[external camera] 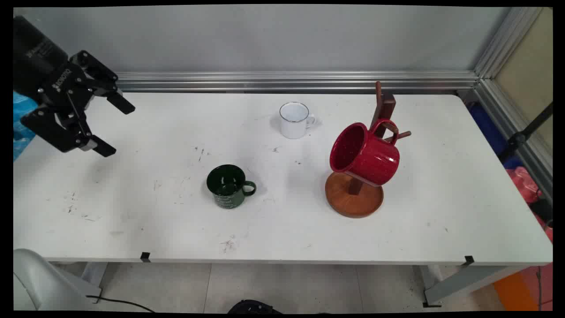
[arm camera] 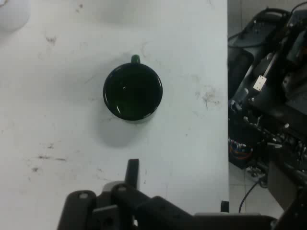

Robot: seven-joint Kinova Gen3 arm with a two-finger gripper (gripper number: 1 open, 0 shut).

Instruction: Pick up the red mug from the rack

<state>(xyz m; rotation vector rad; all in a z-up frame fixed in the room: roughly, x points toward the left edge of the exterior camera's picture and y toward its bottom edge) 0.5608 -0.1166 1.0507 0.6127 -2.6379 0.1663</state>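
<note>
2 mugs sit on your white surface, and your black two-finger tool hangs above its far left part with its jaws spread wide and nothing between them. Nearest to it is the dark green glossy mug, upright near the middle of the surface, its handle turned toward the right of the main view and pale lettering on its side. In the hand view you look straight down into that green mug, with only 1 of the fingers clearly showing at the bottom edge. The small white enamel mug stands upright farther back, well apart from the green one. To the right you have the red speckled enamel mug hanging by its handle from a peg of the dark wooden mug stand, its mouth tilted toward the left. The stand's round base rests flat on the surface.
</note>
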